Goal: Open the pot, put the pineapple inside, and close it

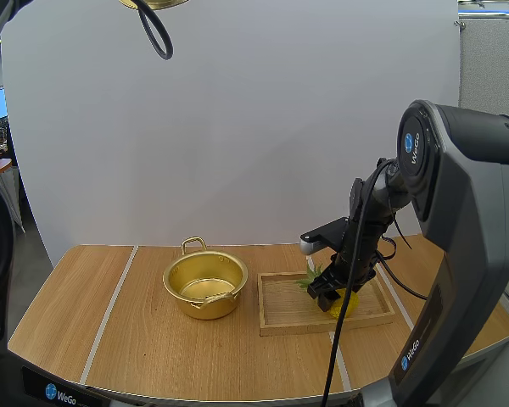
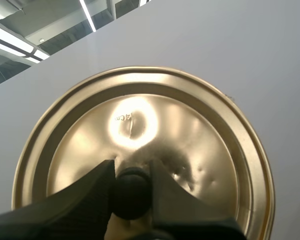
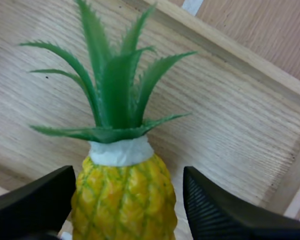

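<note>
Left gripper [image 2: 131, 167]: your fingers pinch the black knob [image 2: 131, 192] of the lid [image 2: 140, 115], held high above the table [image 1: 153, 339].
Right gripper [image 1: 329, 295]: your fingers stand apart, straddling the pineapple [image 3: 122, 200].
Pineapple: in the wooden tray [image 1: 280, 326], beside the pot [image 1: 205, 307].
Pot: uncovered, on the table.

"WeGo" is printed on the right arm [image 1: 413, 146] and on the left arm.

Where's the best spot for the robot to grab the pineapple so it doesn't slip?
Grip the pineapple by its fat yellow body, not the thin, spiky leaves. It lies on its side in the wooden tray, so come down from above with one finger on each side. The right end effector is open around the body that way.
</note>
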Robot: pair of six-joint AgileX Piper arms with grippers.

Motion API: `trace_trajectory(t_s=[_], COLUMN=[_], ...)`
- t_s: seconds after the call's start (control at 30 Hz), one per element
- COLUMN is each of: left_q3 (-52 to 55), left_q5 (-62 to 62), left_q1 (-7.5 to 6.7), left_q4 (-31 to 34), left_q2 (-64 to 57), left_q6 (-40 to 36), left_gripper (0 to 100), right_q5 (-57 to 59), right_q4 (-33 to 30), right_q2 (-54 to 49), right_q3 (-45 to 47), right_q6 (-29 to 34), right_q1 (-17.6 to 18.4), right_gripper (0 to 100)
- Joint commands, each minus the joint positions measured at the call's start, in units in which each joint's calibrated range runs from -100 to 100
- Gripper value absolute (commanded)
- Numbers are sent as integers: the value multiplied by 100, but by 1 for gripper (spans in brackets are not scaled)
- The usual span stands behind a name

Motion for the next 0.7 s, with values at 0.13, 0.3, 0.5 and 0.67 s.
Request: trace_trajectory(t_s=[0.13,0.3,0.5,0.67], left_q3=[-36,-36,-36,-36], left_q5=[-239,-239,-239,-239], left_q1=[-19,-19,-19,-19], left_q4=[30,30,30,30], left_q2=[-13,-13,-13,-13], left_q6=[-25,-25,-25,-25], left_gripper=[0,0,0,0], right_q5=[-153,-199,270,373], right_q4=[40,40,258,268], right_q2=[93,93,80,-123], right_q3=[-45,-45,-45,-45], right_q6=[-61,-51,-192,-192], right_q1=[-27,-27,-27,-27], right_gripper=[100,98,0,0])
